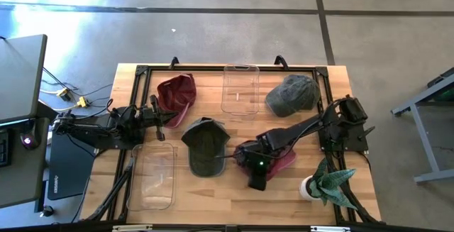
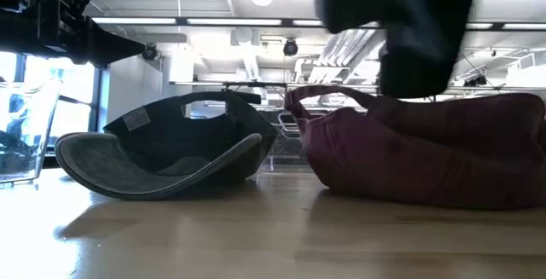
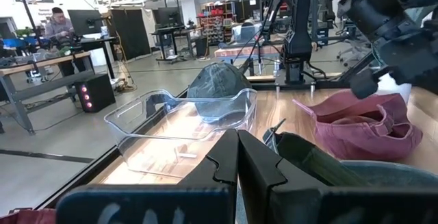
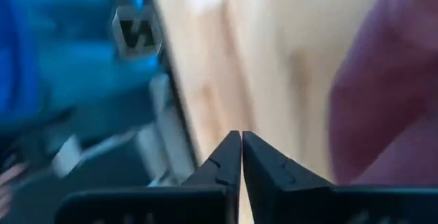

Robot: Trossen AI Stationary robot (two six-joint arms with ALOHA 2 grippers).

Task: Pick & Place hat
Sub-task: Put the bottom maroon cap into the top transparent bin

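Wooden tabletop (image 1: 234, 189) bears hats; right pincer (image 4: 241, 145) closed, seemingly empty, beside maroon hat (image 1: 280, 159).

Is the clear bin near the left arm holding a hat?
No, the high view shows that bin with only bare table showing through it.

left arm (image 1: 99, 129): black, jointed, cables trailing beside its base | right arm (image 1: 298, 129): black, small green light near its wrist | left gripper (image 3: 237, 157): two dark wedge-shaped fingers | right gripper (image 4: 241, 152): the same dark, pointed pair
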